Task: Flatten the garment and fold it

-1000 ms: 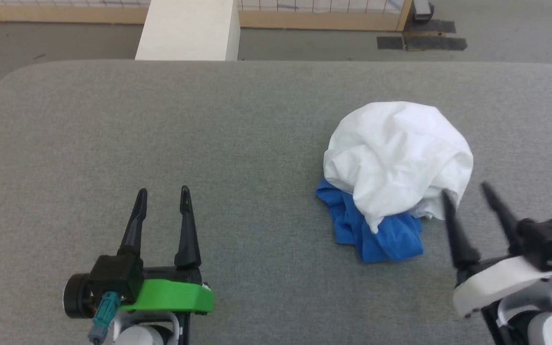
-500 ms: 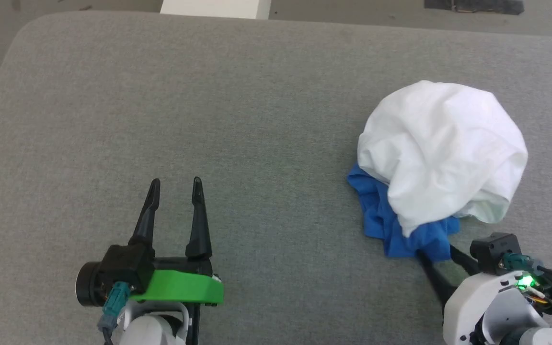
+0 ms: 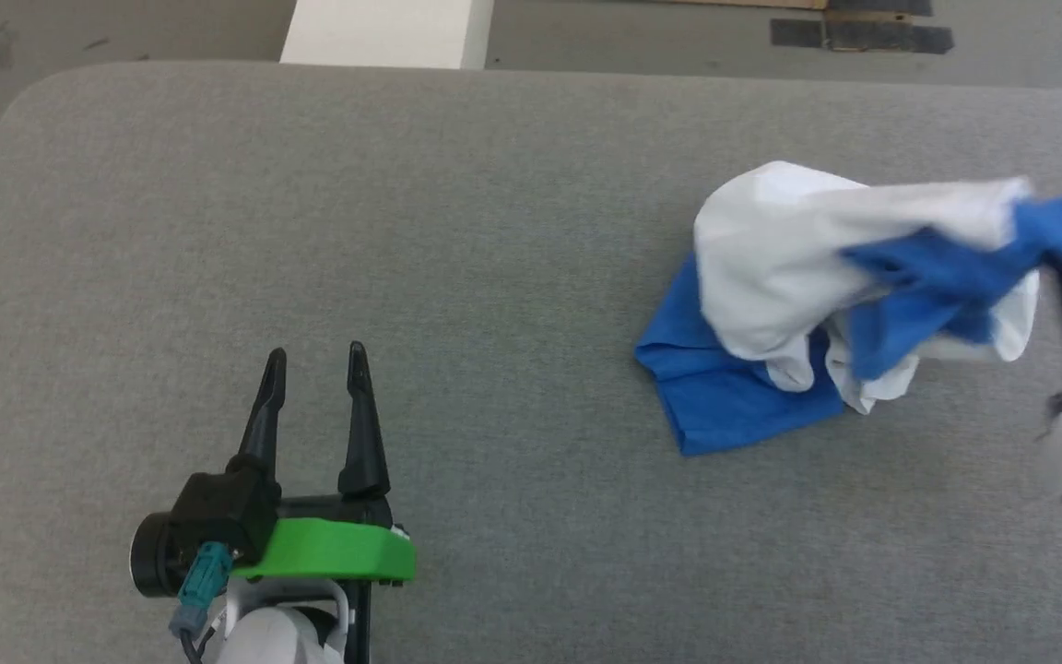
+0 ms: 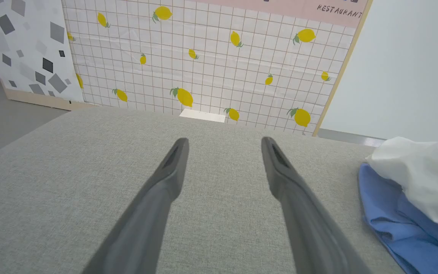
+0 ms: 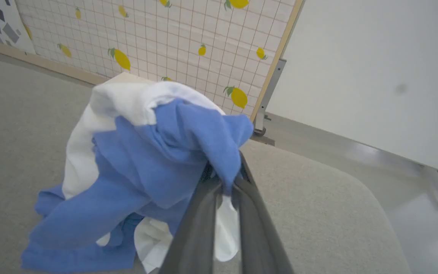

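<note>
Head view: left gripper is hovering nearest, fingers spread wide, holding nothing, over the grey padded surface. Farther right the garment is lying bunched, long axis running left-right, one blue part resting on the surface, its raised end pointing right. Right gripper is clamping shut on that raised blue end.

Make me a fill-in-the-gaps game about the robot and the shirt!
The right gripper is shut on a ____ part of the garment.
The left gripper is ____, not shut.
The garment rests on a ____ table.
The screen behind the table has yellow ____ printed on it.
Missing words: blue, open, grey, lemons.
</note>
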